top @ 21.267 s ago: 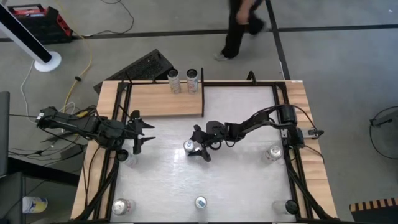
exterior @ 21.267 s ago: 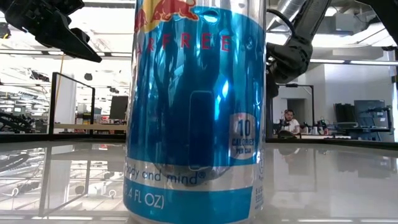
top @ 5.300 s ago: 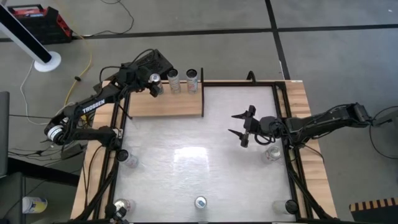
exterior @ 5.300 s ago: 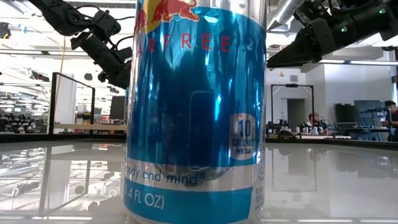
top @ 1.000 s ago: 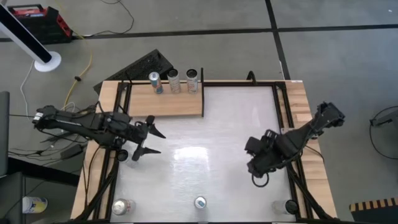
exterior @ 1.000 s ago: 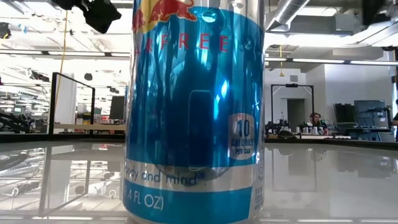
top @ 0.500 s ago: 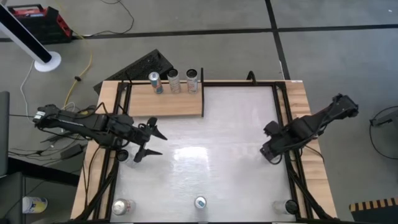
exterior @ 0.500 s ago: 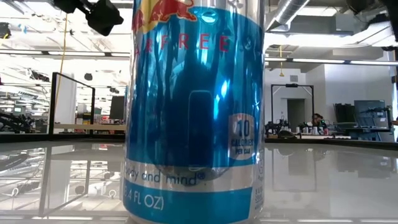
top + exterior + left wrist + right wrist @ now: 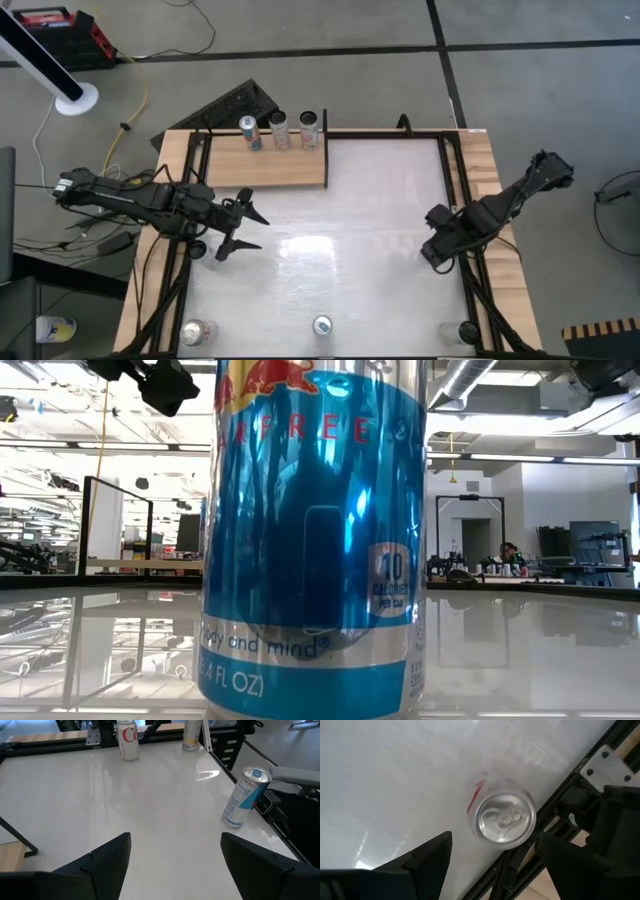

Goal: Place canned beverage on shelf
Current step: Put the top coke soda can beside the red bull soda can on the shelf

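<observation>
The shelf (image 9: 265, 165), a pale wooden board, lies at the table's far left with three cans standing on it (image 9: 280, 130). My right gripper (image 9: 437, 250) is open and points down above a silver-topped can (image 9: 505, 820) that stands upright on the white tabletop by the right edge; the fingers show on either side of it in the right wrist view (image 9: 496, 836), apart from it. My left gripper (image 9: 258, 230) is open and empty above the table's left part, level, pointing toward the right (image 9: 176, 836).
A blue can (image 9: 322, 325) stands at the near edge and fills the low view (image 9: 315, 540). More cans stand at the near left corner (image 9: 197, 332) and the near right corner (image 9: 462, 330). Black frame rails (image 9: 470, 270) run along both table sides.
My right gripper has gone from farther in on the table toward the right edge and now hangs over the can there, its fingers still open. One can has gone from the table's middle onto the shelf's left part; the other cans have kept still.
</observation>
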